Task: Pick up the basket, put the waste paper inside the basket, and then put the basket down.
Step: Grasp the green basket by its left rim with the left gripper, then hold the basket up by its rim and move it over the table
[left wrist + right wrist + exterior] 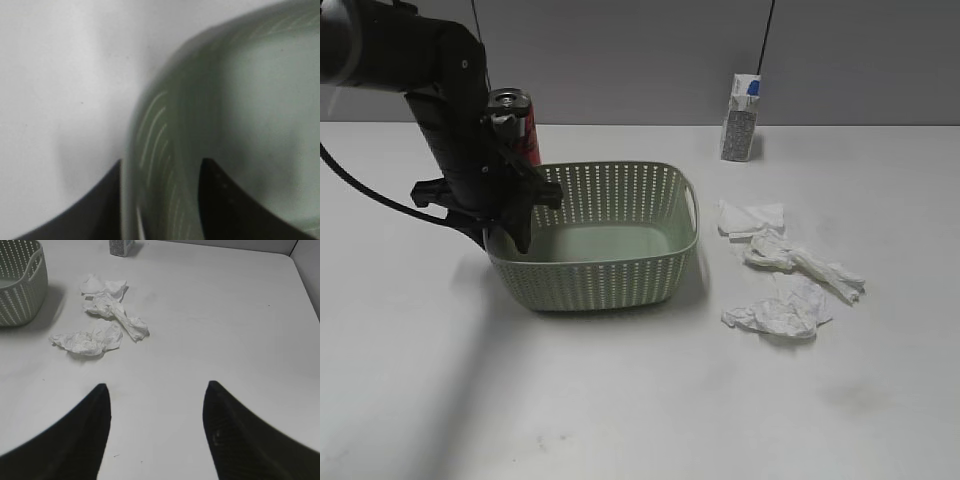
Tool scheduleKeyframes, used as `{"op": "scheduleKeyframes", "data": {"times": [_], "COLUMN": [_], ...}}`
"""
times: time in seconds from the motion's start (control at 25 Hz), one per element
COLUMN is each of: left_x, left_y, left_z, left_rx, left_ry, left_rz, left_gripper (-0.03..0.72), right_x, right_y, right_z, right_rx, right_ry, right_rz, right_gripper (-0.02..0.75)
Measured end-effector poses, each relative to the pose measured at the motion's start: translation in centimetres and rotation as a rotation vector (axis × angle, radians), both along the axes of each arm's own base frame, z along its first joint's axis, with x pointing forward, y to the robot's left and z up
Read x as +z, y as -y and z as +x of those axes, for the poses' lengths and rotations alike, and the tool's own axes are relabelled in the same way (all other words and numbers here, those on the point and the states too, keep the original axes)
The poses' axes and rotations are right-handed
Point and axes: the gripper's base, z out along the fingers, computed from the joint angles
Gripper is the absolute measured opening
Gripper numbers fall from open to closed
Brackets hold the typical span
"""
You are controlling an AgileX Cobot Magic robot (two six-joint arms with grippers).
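White table point(620, 400) — basket point(610, 270) wall is straddled by left claw point(505, 225); paper point(780, 315) at 3 o'clock; right claw point(155, 435) held wide.

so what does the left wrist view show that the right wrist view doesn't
Only the left wrist view shows the left tool straddling the basket wall, one finger outside and one inside, blurred by closeness. Only the right wrist view shows the three wads of waste paper lying on the table, the small carton at the far edge, and the right tool open over bare table. Both share the green basket and the white table.
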Motion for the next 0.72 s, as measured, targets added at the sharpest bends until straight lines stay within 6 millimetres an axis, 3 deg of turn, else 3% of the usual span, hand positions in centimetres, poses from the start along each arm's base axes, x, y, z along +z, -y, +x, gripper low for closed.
{"op": "scheduleKeyframes", "data": {"times": [0.2, 0.28, 0.4, 0.56, 0.72], "left_x": [-0.1, 0.0, 1.0, 3.7, 4.7], "left_y": [0.0, 0.0, -0.1, -0.5, -1.5], "left_z": [-0.1, -0.1, -0.6, -1.5, -4.2], "left_rx": [0.001, 0.012, 0.010, 0.033, 0.077], "left_ry": [-0.012, -0.020, -0.038, 0.015, 0.051], "left_rz": [0.001, -0.006, -0.005, -0.042, -0.097], "left_gripper": [0.106, 0.015, 0.000, 0.000, 0.000], "right_x": [0.0, 0.0, 0.0, 0.0, 0.5], "right_y": [0.0, 0.0, 0.0, 0.0, 0.0], "right_z": [0.0, 0.0, 0.0, 0.0, 0.0], "right_rx": [0.000, 0.000, 0.000, 0.000, 0.000], "right_ry": [0.000, 0.000, 0.000, 0.000, 0.029], "right_rz": [0.000, 0.000, 0.000, 0.000, 0.006], "right_gripper": [0.445, 0.445, 0.445, 0.445, 0.445]}}
